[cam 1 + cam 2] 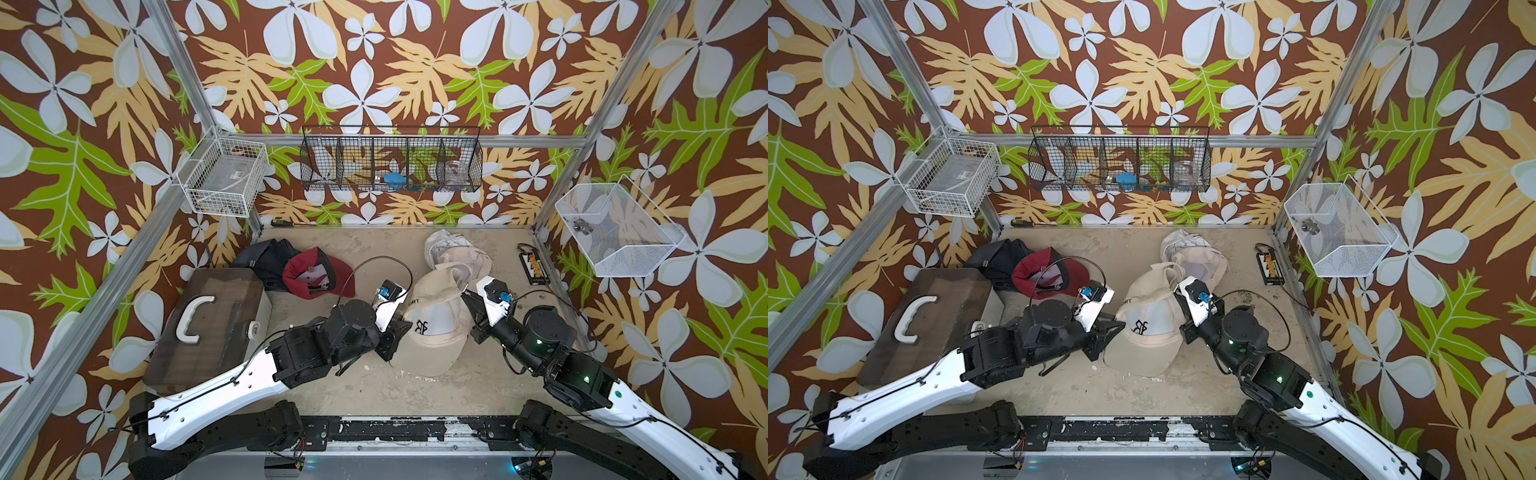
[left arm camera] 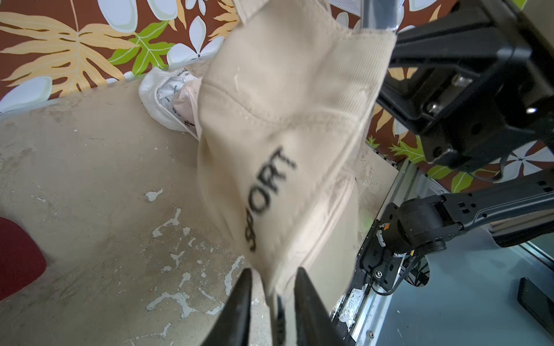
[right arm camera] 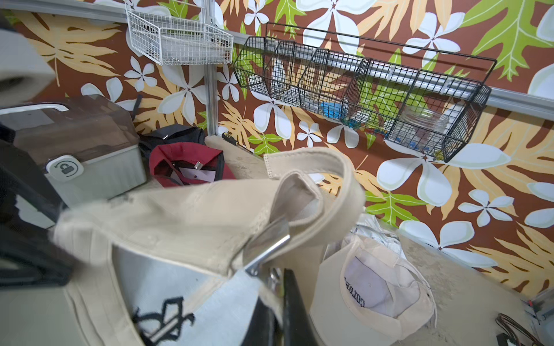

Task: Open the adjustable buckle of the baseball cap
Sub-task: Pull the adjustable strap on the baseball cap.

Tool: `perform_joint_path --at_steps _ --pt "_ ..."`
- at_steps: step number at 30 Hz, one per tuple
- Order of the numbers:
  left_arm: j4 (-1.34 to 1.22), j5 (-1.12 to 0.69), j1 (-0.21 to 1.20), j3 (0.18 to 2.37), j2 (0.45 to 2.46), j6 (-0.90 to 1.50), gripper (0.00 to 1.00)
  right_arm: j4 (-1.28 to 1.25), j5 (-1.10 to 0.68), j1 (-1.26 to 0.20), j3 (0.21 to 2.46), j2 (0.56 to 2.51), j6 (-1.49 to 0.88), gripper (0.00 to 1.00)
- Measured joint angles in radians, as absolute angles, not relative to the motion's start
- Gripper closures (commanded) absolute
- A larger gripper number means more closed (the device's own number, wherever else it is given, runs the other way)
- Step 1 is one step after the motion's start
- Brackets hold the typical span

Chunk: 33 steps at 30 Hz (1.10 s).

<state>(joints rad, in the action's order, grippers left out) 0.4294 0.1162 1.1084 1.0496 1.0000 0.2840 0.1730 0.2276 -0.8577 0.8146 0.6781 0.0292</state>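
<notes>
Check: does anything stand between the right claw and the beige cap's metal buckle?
Nothing visible does. The right claw is shut on the beige cap right beside the buckle, with only the cap's own cloth there.

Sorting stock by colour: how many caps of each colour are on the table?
Beige fabric caps: 2 (SPORT-printed beige cap, paler beige cap)
White crumpled fabric cap: 1
Dark red fabric cap: 1
Black fabric cap: 1
Total: 5
</notes>
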Motion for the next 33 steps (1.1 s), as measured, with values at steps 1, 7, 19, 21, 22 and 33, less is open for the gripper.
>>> perform_joint_path --at_steps 1,7,19,21,22,33 --pt "0.427 0.121 1.121 1.047 1.0 0.281 0.62 0.175 0.215 -0.858 0.817 0.68 0.026 1.0" --pt "0.386 0.152 1.185 1.04 1.022 0.259 0.54 0.197 0.16 -0.857 0.827 0.691 0.01 1.0" --pt "0.279 0.188 1.234 1.04 1.037 0.237 0.54 0.21 0.104 -0.858 0.833 0.707 -0.021 1.0" --pt "0.264 0.199 1.243 1.04 1.043 0.234 0.54 0.21 0.104 -0.858 0.833 0.711 -0.028 1.0" --pt "0.256 0.202 1.248 1.04 1.048 0.234 0.54 0.21 0.102 -0.858 0.833 0.713 -0.038 1.0" --pt "0.136 0.265 1.277 1.009 1.071 0.186 0.55 0.21 0.054 -0.858 0.842 0.729 -0.126 1.0"
